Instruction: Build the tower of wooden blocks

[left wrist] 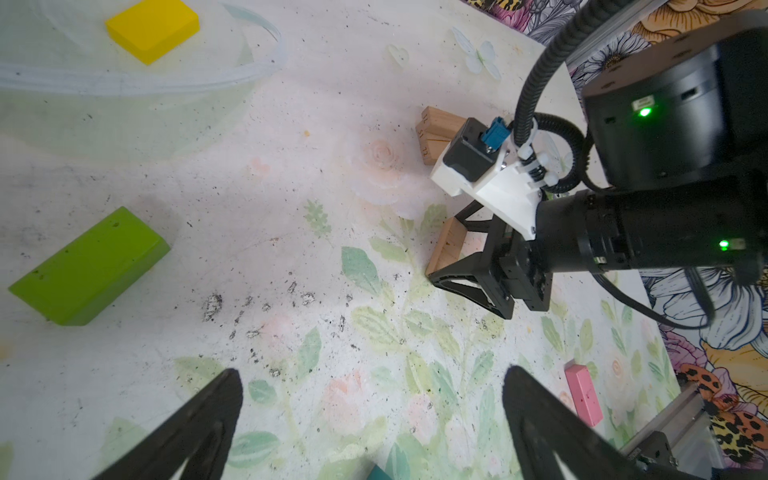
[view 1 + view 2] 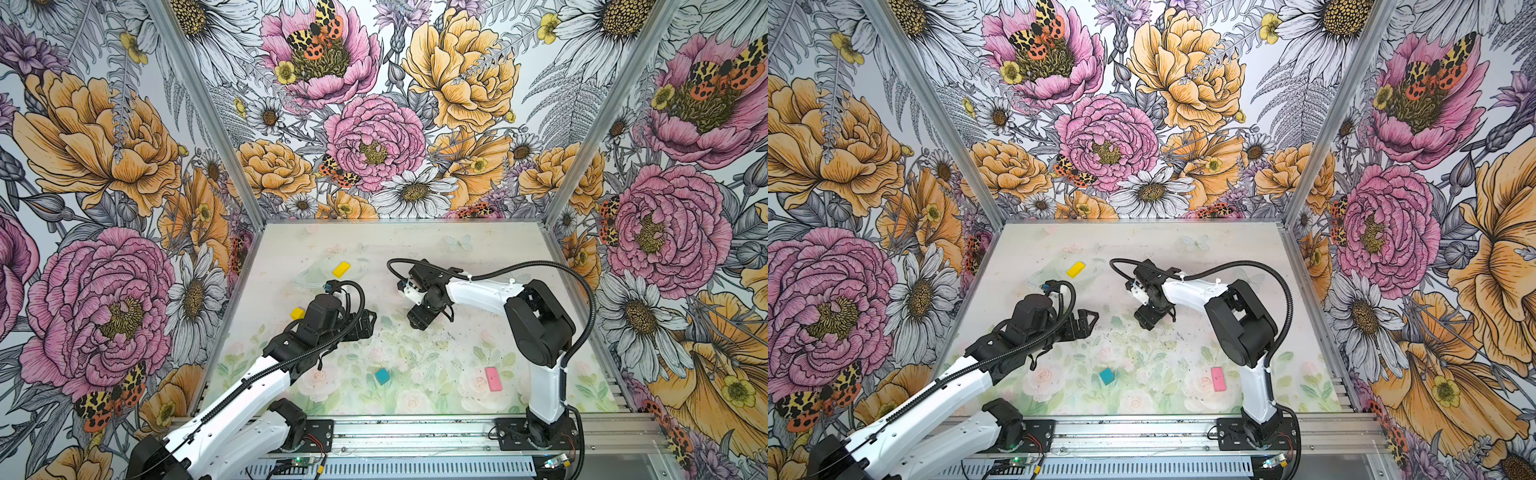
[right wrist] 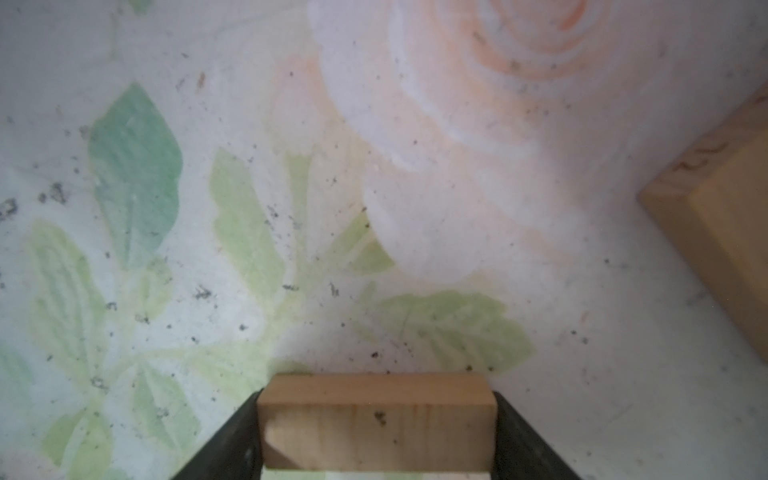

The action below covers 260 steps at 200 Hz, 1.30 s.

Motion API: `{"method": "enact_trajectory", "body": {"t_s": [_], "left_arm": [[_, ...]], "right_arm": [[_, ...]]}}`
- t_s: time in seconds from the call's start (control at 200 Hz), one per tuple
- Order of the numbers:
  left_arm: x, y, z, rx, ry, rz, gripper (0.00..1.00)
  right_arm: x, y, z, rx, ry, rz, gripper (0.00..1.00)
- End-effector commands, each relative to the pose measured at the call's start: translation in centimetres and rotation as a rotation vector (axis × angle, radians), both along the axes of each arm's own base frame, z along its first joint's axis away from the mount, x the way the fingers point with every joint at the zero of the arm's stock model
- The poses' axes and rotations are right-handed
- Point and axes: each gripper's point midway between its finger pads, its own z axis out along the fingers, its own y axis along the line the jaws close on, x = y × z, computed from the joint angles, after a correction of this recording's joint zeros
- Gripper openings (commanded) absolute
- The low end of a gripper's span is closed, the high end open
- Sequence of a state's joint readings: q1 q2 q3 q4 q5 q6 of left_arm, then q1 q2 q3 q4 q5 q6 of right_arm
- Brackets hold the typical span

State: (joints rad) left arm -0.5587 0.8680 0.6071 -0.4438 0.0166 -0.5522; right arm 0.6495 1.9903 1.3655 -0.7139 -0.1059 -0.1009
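Tan plank point(image 3: 376, 419) tight in right gripper point(image 3: 377, 397); left gripper point(image 1: 372, 374) apart; speckled floral tabletop point(image 2: 432, 249).

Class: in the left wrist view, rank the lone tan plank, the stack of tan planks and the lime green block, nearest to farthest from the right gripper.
1. lone tan plank: between the jaws of the right gripper.
2. stack of tan planks: close behind it.
3. lime green block: far across the mat.

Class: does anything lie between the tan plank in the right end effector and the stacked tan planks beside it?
Nothing visible. Only bare mat lies between the tan plank in the right end effector and the stacked tan planks; the lime green block lies elsewhere.
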Motion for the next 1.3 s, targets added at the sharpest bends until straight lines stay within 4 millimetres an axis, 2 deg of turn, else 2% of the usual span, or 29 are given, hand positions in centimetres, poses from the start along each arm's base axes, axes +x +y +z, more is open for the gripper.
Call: {"method": "enact_trajectory", "body": {"t_s": [0.0, 0.15, 0.32, 0.715, 1.061, 1.296], "left_arm": [[0.1, 0.6, 0.1, -0.013, -0.007, 0.031, 0.99], [0.3, 1.2, 0.5, -0.009, -0.019, 0.062, 0.99], [0.7, 1.8, 1.1, 0.007, -0.031, 0.085, 0.99], [1.5, 1.7, 2.6, -0.009, -0.055, 0.104, 0.99], [2.1, 1.6, 3.2, -0.014, -0.071, 0.118, 0.99], [2.4, 1.3, 3.6, -0.018, -0.077, 0.116, 0.99]], "right_arm": [[-0.4, -0.4, -2.1, -0.044, 0.046, -0.061, 0.60], [-0.6, -0.5, -2.1, -0.041, 0.056, -0.110, 0.53], [0.0, -0.4, -0.8, -0.023, 0.016, -0.188, 0.45], [1.2, -0.5, 1.9, 0.016, -0.051, -0.366, 0.42], [3.2, 0.2, 5.0, 0.085, -0.119, -0.486, 0.40], [5.3, -0.1, 6.9, 0.091, -0.199, -0.543, 0.39]]}}
